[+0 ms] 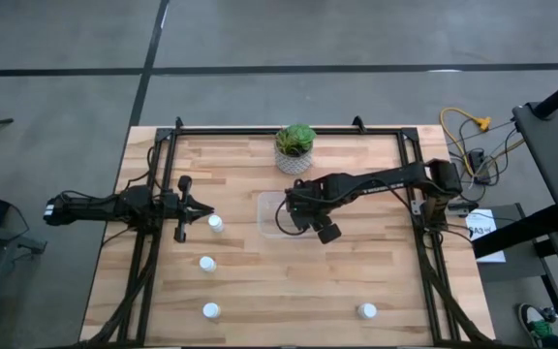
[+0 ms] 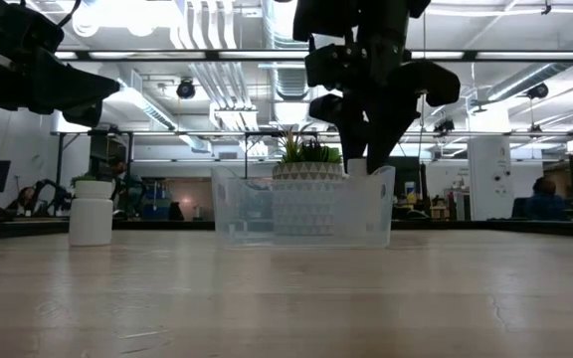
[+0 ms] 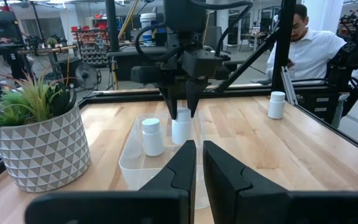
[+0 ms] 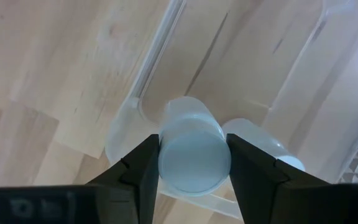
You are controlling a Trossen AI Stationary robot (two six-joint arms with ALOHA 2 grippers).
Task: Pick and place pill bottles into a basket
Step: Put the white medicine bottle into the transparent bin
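From above, the wooden table [image 1: 289, 291] carries a potted plant [image 1: 295, 147] at its far edge, the clear basket [image 1: 271, 214] just in front of it under the right gripper [image 1: 294, 217], and four pill bottles [image 1: 207, 263] loose on the boards, one just beside the left gripper [image 1: 204, 210]. Level with the table, the right gripper hangs above the basket. In the wrist views, the left fingers [image 3: 179, 165] are nearly closed on nothing, while the right fingers [image 4: 143, 165] clamp a held bottle [image 4: 193, 160] beside another bottle [image 4: 263, 145] already standing in the basket.
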